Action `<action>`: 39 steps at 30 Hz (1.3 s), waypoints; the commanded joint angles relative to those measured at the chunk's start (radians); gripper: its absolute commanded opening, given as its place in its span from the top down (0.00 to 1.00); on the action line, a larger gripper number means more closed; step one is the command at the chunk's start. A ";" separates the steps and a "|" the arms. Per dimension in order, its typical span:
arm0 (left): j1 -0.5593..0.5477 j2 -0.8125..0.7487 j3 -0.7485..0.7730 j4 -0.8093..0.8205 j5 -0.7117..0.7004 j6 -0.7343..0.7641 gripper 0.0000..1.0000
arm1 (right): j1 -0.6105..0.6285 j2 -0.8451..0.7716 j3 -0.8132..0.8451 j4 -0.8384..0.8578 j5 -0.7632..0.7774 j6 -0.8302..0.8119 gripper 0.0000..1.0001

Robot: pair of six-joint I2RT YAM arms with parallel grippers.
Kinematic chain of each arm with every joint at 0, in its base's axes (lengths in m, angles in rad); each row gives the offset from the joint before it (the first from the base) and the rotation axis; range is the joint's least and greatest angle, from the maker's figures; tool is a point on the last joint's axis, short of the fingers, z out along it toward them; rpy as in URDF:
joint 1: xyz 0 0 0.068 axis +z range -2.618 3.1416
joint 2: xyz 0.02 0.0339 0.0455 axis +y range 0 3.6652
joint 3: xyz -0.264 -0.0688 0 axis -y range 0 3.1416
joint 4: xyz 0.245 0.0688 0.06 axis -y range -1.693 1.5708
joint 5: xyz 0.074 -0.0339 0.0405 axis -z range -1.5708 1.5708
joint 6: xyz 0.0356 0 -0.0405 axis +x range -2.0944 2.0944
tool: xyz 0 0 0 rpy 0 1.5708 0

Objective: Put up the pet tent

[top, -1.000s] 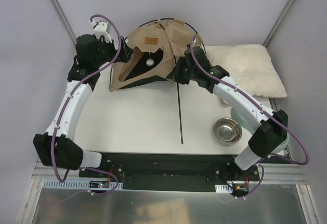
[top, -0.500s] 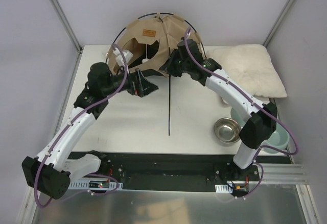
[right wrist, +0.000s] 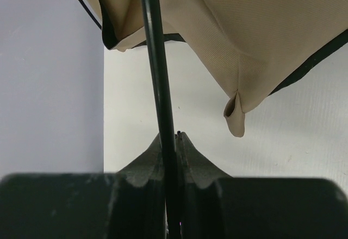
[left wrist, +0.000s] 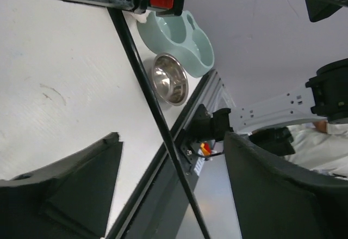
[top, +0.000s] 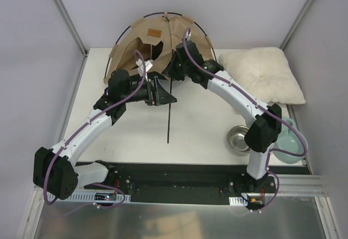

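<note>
The tan pet tent (top: 157,37) stands at the back of the table, with a black pole arched over it and its doorway facing front. A second thin black pole (top: 169,114) runs from the tent's front down toward the near edge. My right gripper (top: 174,70) is shut on this pole (right wrist: 155,59) just below the tent's fabric edge (right wrist: 217,32). My left gripper (top: 166,96) is open at the tent's front. In the left wrist view the pole (left wrist: 147,92) passes between the spread fingers (left wrist: 65,184) without touching them.
A fluffy off-white pillow (top: 263,75) lies at the back right. A steel bowl (top: 241,139) and a mint green feeder (top: 291,146) sit at the front right, and both show in the left wrist view: the bowl (left wrist: 169,80), the feeder (left wrist: 182,37). Walls enclose the table.
My left arm swung from the tent's left side to its front, with the jaws open around the pole. My right gripper carried the pole leftward. The tent shifted left and stands taller.
</note>
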 commanded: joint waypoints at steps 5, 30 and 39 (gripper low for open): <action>-0.011 0.027 0.010 0.033 0.052 -0.040 0.85 | -0.003 0.026 0.053 -0.029 0.063 -0.003 0.87; -0.009 0.019 0.076 0.100 -0.213 -0.116 1.00 | -0.037 -0.558 -0.426 -0.012 -0.463 -0.346 0.28; -0.010 0.050 0.111 0.149 -0.267 -0.188 1.00 | 0.043 -0.526 -0.536 0.136 -0.395 -0.324 0.40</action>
